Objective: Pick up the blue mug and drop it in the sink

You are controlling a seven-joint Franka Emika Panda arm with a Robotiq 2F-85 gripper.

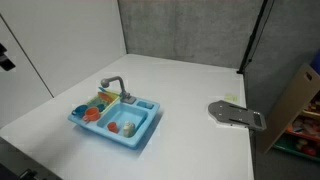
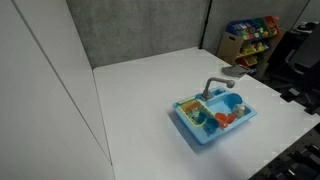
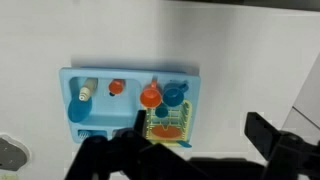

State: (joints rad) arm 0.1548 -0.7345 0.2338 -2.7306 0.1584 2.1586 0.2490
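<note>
The light-blue toy sink (image 3: 72, 75) lies on the white table, seen from high above in the wrist view, and shows in both exterior views (image 1: 140, 140) (image 2: 190, 130). The blue mug (image 3: 175, 94) sits in the sink's rack section, beside an orange-red round item (image 3: 150, 97) and above the yellow rack (image 3: 165, 125). My gripper (image 3: 195, 115) is open and empty, with its black fingers at the bottom of the wrist view, well above the sink. The arm shows only in part at the edges of the exterior views.
The basin holds a small bottle (image 3: 84, 93) and an orange piece (image 3: 117, 88). A grey curved faucet (image 1: 113, 84) stands at the sink's back. A flat grey object (image 1: 237, 114) lies on the table. A shelf of colourful toys (image 2: 250, 35) stands beyond the table.
</note>
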